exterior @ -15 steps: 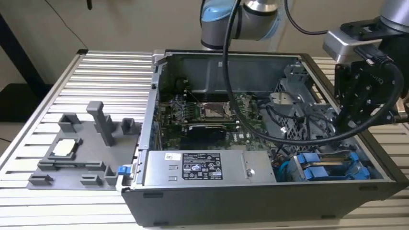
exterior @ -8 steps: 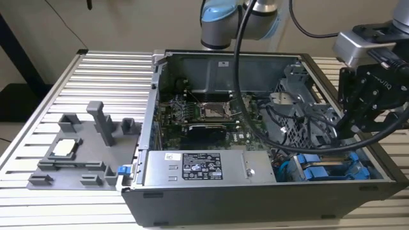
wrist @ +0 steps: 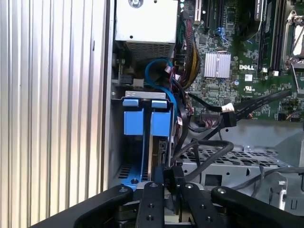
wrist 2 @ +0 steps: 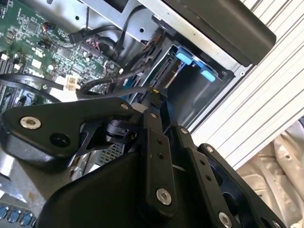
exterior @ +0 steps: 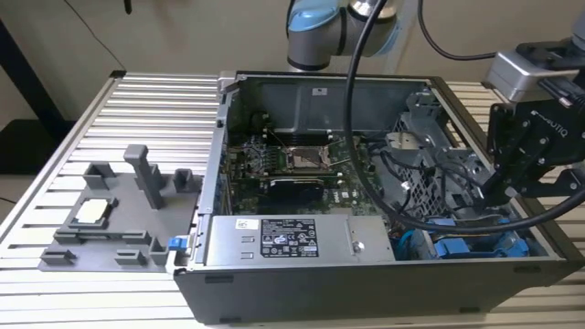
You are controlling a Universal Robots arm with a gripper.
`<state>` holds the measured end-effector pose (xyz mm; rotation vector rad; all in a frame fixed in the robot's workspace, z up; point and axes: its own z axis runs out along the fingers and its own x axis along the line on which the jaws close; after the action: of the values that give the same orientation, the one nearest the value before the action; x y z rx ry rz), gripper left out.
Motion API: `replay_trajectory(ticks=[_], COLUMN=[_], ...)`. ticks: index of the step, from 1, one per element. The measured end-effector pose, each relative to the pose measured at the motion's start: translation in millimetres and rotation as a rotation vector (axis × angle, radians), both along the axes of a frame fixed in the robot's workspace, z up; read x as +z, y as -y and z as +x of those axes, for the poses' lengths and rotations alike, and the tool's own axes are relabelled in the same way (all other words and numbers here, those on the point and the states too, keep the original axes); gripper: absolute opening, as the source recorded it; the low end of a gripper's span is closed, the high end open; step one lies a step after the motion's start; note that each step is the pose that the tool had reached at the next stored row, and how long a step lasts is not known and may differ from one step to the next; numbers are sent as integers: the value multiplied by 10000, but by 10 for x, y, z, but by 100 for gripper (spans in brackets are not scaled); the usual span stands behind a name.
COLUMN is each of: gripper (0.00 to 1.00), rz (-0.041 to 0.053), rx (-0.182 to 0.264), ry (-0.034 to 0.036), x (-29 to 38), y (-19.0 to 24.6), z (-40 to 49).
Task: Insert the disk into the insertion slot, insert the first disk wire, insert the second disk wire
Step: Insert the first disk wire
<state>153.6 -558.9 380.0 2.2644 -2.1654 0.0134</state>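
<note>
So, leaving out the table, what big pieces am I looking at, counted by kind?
Robot arm: 1
Gripper: 1
Open computer case: 1
Grey parts fixture: 1
Total: 4

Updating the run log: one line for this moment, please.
disk: in slot | gripper: inside case, at disk's end | cables: draped beside slot

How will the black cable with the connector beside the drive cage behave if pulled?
Probably floppy: the black cable bends in loose curves. Probably light, so its connector may swing or twist. Neighbouring cables lie close and could snag it.
</note>
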Motion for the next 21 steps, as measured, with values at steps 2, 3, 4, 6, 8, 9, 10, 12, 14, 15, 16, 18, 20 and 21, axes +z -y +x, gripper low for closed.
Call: replay_trajectory(ticks=[2, 3, 4, 6, 8, 9, 10, 12, 14, 15, 16, 18, 20, 21], gripper=[19, 19, 19, 19, 19, 19, 19, 19, 19, 19, 19, 19, 19, 19], rz=[0, 4, 0, 0, -1, 0, 1, 0, 4, 28, 105, 465, 680, 709], rx=[-1, -1, -1, -3, -3, -4, -4, -5, -6, -5, -4, -4, -4, -4], ry=[-35, -46, -47, -47, -48, -48, -47, -47, -48, -48, -48, -49, -50, -51], x=[-21, -32, -35, -35, -35, -35, -36, -35, -37, -41, -45, -46, -58, -66], y=[11, 13, 13, 13, 13, 13, 13, 13, 14, 14, 15, 27, 49, 63], z=[20, 28, 30, 29, 30, 30, 30, 30, 31, 33, 37, 45, 57, 68])
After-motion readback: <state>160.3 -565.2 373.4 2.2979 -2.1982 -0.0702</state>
